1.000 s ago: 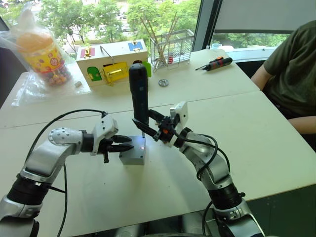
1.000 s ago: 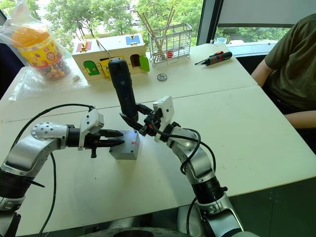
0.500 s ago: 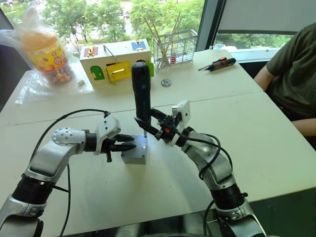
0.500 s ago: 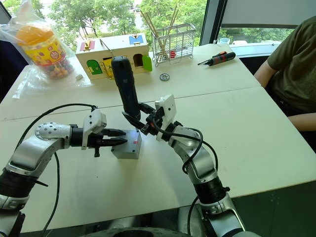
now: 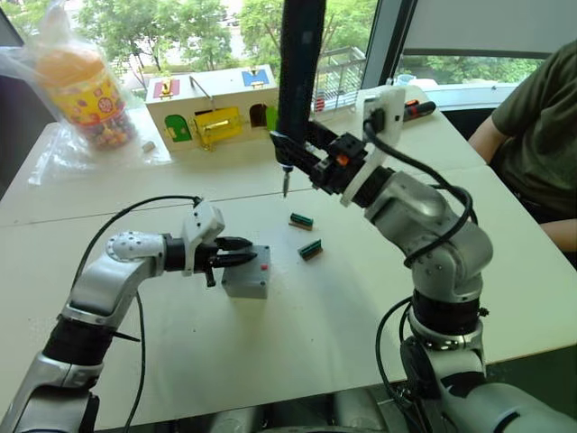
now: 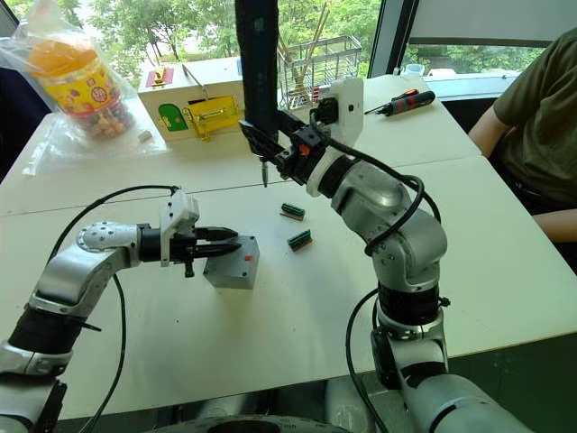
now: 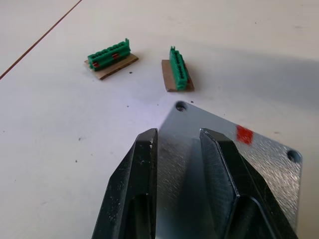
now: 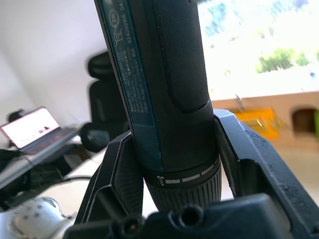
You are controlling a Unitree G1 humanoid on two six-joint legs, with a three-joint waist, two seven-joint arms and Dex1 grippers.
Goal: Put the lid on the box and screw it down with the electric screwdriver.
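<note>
The small grey box (image 5: 245, 281) sits on the white table with the flat grey lid (image 7: 259, 164) closing its top; screw holes show at the lid's corners beside a red mark. My left gripper (image 5: 232, 254) lies over the lid's left edge, its fingers (image 7: 144, 164) slightly parted with only bare lid between them. High above the table's middle, my right gripper (image 5: 302, 158) is shut on the electric screwdriver (image 5: 297, 63). The tool stands upright, its bit (image 5: 285, 185) pointing down, well above and behind the box.
Two green connector blocks (image 5: 301, 221) (image 5: 311, 249) lie just right of the box. Along the far edge stand a wooden latch box (image 5: 212, 113), a wire rack (image 6: 315, 63), a bagged candy jar (image 5: 77, 86) and an orange-and-black screwdriver (image 6: 406, 101). A person (image 5: 541, 117) sits at the right.
My right arm has lifted the electric screwdriver off the lid, up and toward the far side. The two green blocks have come into sight. My left gripper stays at the box.
</note>
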